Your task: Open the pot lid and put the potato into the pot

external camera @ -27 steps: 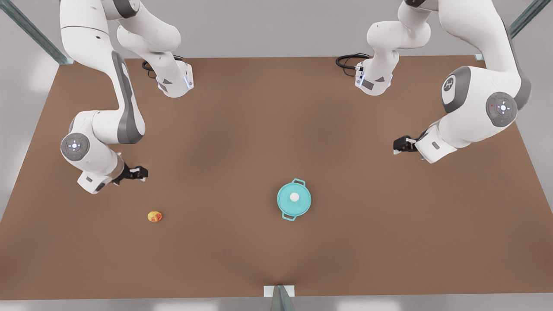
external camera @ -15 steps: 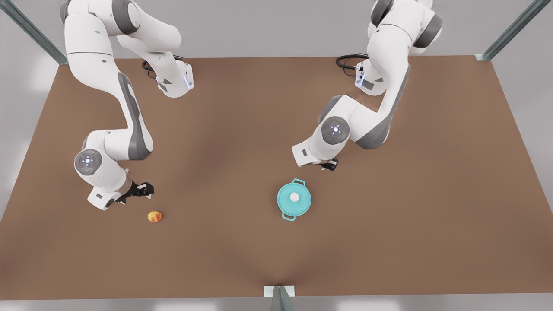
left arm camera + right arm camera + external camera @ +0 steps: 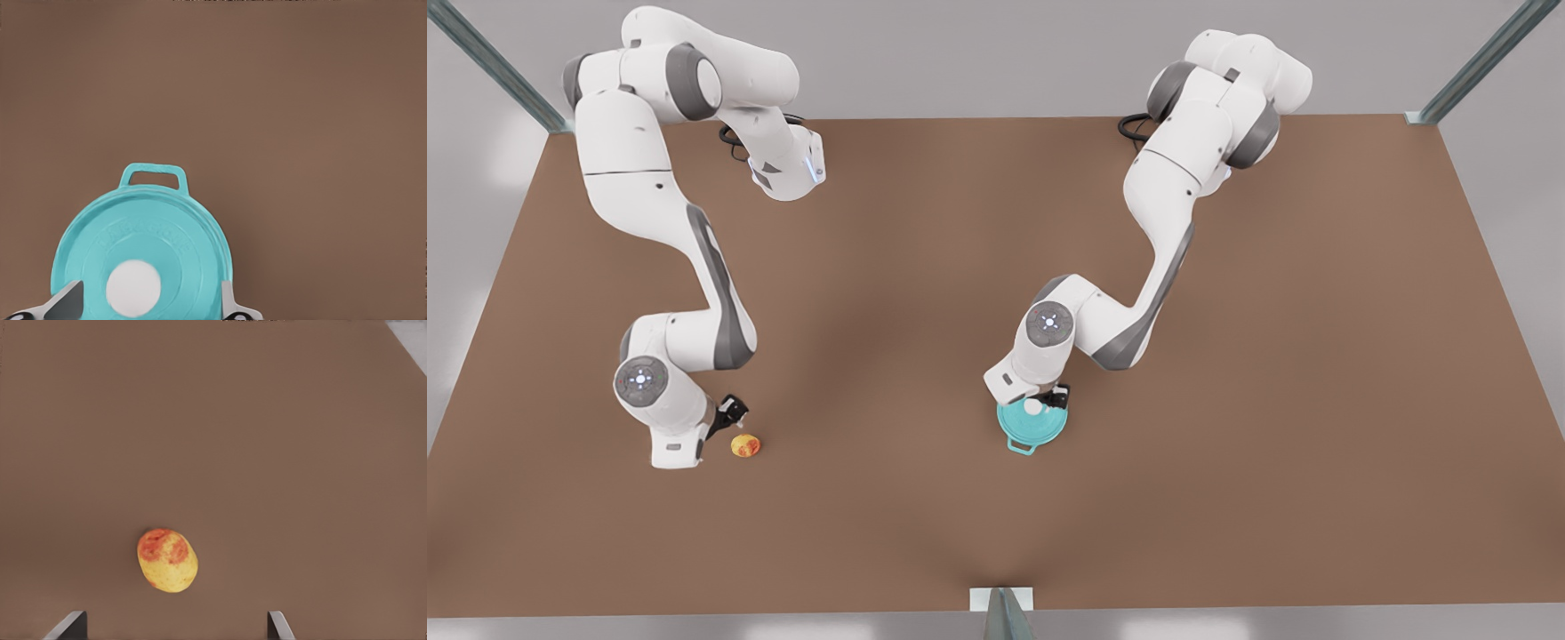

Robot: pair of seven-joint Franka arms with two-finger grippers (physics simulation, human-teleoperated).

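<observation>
Left gripper [image 3: 1047, 402]: fingers spread, straddling white knob of pot lid [image 3: 1024, 421]; lid seated on pot [image 3: 1021, 444]. Right gripper [image 3: 732, 414]: fingers spread, just beside potato [image 3: 745, 445] lying on brown table [image 3: 1272, 373].

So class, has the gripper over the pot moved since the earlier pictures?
Yes. The left gripper has swung in from the front view's right and now hovers over the pot lid, open around its knob.

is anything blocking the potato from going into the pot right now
Yes: the pot lid sits closed on the pot. The left gripper is open over its white knob. The right gripper is open near the potato, and only bare table lies between potato and pot.
</observation>
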